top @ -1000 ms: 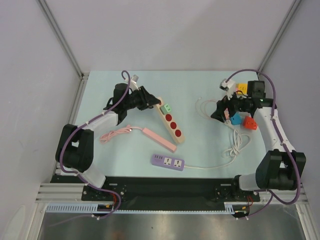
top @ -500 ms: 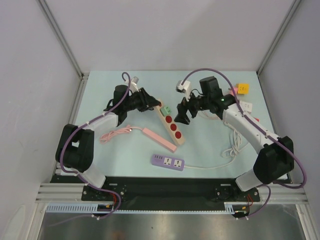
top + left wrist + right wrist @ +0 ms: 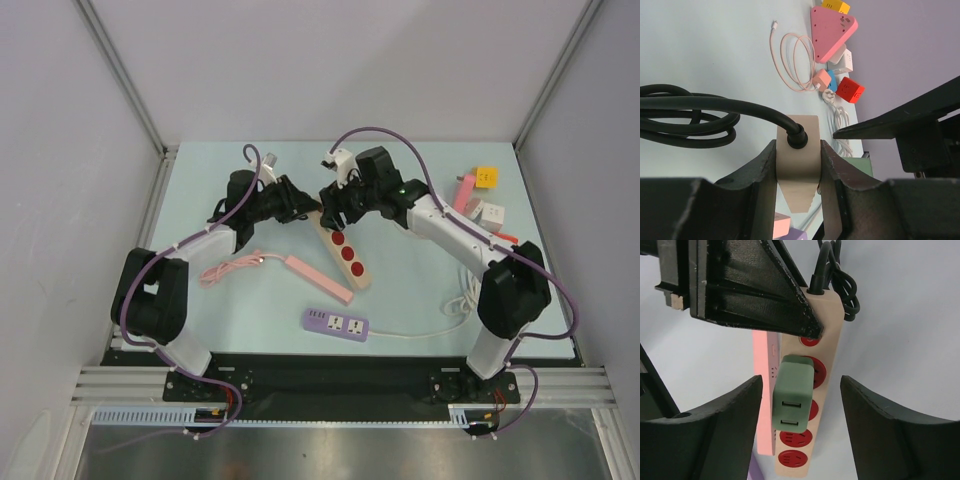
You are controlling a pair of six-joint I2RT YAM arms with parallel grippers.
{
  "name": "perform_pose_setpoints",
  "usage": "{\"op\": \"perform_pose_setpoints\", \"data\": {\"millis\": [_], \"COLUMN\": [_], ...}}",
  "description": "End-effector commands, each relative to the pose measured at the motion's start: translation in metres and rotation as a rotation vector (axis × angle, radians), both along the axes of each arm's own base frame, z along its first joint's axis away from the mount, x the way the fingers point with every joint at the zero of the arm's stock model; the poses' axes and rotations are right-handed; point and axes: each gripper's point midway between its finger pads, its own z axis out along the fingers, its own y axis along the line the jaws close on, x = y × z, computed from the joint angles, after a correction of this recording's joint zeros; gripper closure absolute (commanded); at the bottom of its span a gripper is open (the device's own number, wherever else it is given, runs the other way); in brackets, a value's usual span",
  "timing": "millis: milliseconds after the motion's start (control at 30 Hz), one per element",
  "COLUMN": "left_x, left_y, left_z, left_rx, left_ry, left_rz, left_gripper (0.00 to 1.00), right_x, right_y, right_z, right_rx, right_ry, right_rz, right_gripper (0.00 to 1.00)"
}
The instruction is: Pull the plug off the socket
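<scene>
The green plug (image 3: pixel 794 392) sat in a red socket of the beige power strip (image 3: pixel 352 258), between the two fingers of the right gripper (image 3: pixel 801 385). Those jaws stood apart, one on each side of the plug, with a visible gap on both sides and no contact. The left gripper (image 3: pixel 797 162) was clamped on the strip's far end at the black cable (image 3: pixel 700 112) entry, just beside the plug. A pink power strip (image 3: pixel 318 279) and a purple power strip (image 3: pixel 336 323) lay nearer.
</scene>
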Motion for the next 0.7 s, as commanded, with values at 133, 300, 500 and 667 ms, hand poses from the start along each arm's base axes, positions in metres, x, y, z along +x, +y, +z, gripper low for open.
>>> {"op": "perform_pose_setpoints", "data": {"millis": [133,300,500,667], "left_x": [0.001,0.002,0.008,0.017], "left_y": [-0.002,0.0,0.009,0.026], "left_z": [0.045,0.043,0.034,0.025], "left_rx": [-0.072,-0.067,-0.02,0.028], "left_ry": [-0.106,-0.099,-0.084,-0.077], "left_rz": [-0.007,0.002,0.058,0.128], "left_gripper": [1.0,1.0,1.0,1.0], "right_x": [0.005,-0.002,0.006,0.023], "right_y": [0.016,0.023,0.014,-0.008], "right_z": [0.006,0.0,0.004,0.025], "right_rx": [0.009,-0.016,-0.076,-0.136], "right_ry": [0.005,0.016,-0.047,-0.193], "right_rz": [-0.039,-0.021,-0.081,-0.184], "right_gripper": [0.4,0.59,1.0,1.0]}}
